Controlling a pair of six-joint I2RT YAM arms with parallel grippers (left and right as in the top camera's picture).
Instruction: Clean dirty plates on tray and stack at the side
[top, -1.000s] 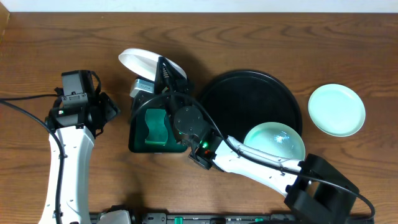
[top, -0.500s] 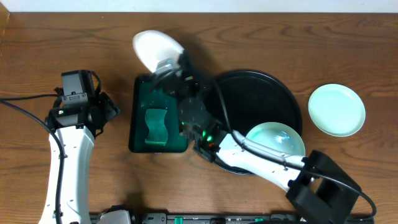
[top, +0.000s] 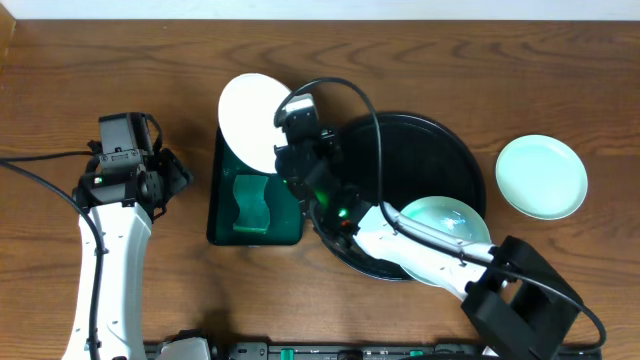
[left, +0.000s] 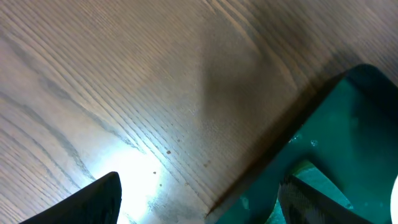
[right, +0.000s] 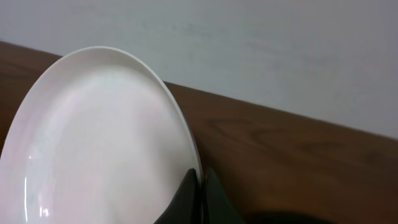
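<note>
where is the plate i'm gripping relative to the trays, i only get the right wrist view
observer: the right gripper holds the white plate by its rim over the far end of the green tray, just left of the black tray.
operator: any plates on the black tray
observer: one mint plate at its near right side. A second mint plate sits on the table, right of the tray.
operator: and the left arm
observer: the left gripper is open and holds nothing, over bare table left of the green tray.
</note>
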